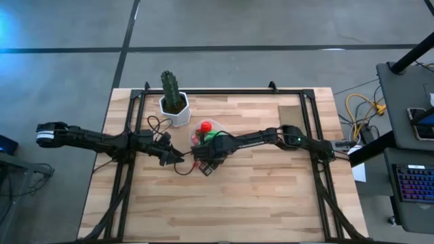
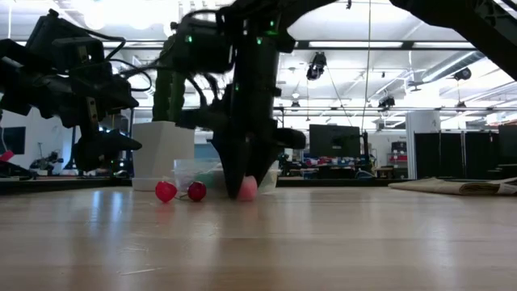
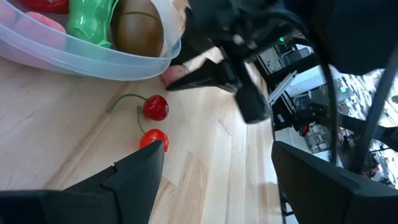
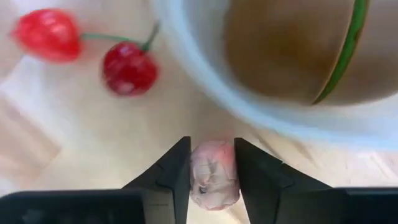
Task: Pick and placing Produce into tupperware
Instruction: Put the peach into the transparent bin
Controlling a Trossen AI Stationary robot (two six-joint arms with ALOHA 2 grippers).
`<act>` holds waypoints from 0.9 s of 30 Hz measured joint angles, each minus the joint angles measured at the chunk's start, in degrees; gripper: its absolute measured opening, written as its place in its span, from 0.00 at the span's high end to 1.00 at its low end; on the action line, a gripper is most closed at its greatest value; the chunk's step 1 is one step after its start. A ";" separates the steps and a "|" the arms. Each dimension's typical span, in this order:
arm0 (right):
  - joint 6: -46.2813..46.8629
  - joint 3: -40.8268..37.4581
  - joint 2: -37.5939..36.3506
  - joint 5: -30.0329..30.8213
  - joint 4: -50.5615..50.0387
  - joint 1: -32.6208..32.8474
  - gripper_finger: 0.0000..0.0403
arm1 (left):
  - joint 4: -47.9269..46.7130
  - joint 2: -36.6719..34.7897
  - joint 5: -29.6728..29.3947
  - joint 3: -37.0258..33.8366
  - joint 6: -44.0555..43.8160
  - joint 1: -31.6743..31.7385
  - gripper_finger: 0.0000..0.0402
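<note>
While the pink piece [image 4: 214, 173] sits pinched between the right gripper [image 4: 212, 180] fingers on the surface [image 1: 271, 196] beside the tupperware [image 4: 249, 99], two cherries [image 4: 127, 67] lie nearby; left gripper [image 3: 214, 180] fingers spread wide.

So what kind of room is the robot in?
Probably a big lab or workshop. The low view shows ceiling lights and dark monitors behind the wooden table, and the high view shows a lit keyboard on a desk.

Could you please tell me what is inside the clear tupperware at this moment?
Inside the tupperware: a brown oval piece, a green piece, something red and something pink. Its floor beneath them is covered.
</note>
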 joint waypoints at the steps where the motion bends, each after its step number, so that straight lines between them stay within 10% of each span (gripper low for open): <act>1: -0.34 0.60 -0.09 -0.10 -0.53 0.20 0.74 | 0.00 0.00 -0.01 0.00 0.02 0.00 0.29; 14: -4.34 14.61 -3.50 6.88 -2.86 -1.57 0.75 | 0.03 0.00 -0.17 0.00 0.02 -0.02 0.29; 27: -9.32 15.23 0.22 -2.20 -2.42 -8.04 0.58 | 0.13 0.00 -0.23 -0.02 -0.02 -0.02 0.29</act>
